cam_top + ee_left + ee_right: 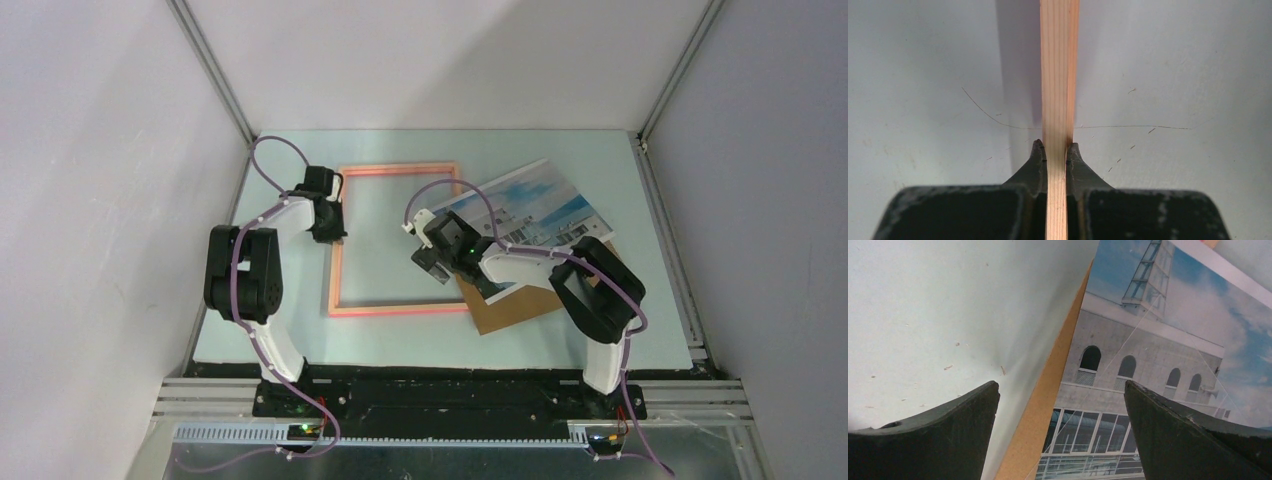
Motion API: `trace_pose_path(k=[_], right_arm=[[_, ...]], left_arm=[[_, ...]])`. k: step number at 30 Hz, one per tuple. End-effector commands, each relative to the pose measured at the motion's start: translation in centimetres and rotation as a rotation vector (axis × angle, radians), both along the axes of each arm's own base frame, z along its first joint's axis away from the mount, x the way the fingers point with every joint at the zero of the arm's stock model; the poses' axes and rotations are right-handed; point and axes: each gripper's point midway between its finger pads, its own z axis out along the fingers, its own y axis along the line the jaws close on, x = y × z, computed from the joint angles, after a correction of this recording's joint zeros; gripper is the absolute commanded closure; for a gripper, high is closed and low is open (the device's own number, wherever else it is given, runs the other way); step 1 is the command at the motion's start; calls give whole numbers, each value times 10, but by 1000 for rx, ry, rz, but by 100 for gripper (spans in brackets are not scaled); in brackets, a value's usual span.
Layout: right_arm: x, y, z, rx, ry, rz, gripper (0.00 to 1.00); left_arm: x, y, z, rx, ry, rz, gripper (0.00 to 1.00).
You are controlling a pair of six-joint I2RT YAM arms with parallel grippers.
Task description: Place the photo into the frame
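Currently left gripper (pixel 1055 150) is pinched tight on the left rail of the frame (pixel 395 170), which lies flat on the table (pixel 400 340). Right gripper (pixel 1060 390) is spread wide and holds nothing, straddling the left edge of the photo (pixel 1148 355). The photo lies tilted on the backing board (pixel 1048 400), at the frame's right side.

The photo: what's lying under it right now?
A brown backing board lies under the photo, showing past its near edge. The rest of the board is covered, so anything else beneath cannot be seen.
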Motion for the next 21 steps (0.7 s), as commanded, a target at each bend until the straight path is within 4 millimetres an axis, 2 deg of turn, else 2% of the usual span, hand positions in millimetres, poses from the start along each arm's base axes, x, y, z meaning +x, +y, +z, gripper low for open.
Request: trace_pose_path(k=[1,5,21], right_arm=[[17,1,12,-33,-84,-36,0],[20,-8,16,-56,-95,-59,0],[39,-55,53,-53,-122,-155,6]], left_arm=[[-2,24,3,112,14,-5,100],[-1,24,4,114,12,-7,100],[-2,28,3,132,16,-6,100]])
